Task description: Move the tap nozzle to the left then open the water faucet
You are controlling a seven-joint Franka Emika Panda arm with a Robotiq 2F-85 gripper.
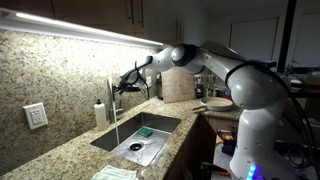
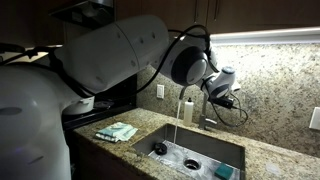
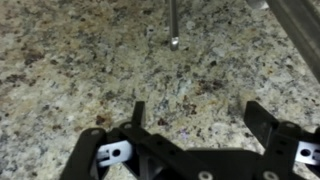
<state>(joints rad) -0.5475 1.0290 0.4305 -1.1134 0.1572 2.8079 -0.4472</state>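
Observation:
The water faucet [image 1: 112, 98] stands behind the sink next to the granite wall. Its thin arched tap nozzle [image 1: 110, 82] reaches over the basin. A thin stream of water [image 2: 178, 128] falls from the nozzle into the sink. My gripper [image 1: 129, 81] is at the top of the faucet, close to the wall; it also shows in an exterior view [image 2: 216, 92]. In the wrist view my gripper [image 3: 200, 115] is open and empty over granite. A thin metal rod [image 3: 174, 28] shows ahead of the fingers, apart from them.
A white soap bottle [image 1: 100, 113] stands beside the faucet, also seen in an exterior view [image 2: 188, 110]. The steel sink [image 1: 158, 120] holds a green sponge [image 1: 145, 131]. A folded cloth [image 2: 118, 131] lies on the counter. A wall outlet [image 1: 35, 116] is nearby.

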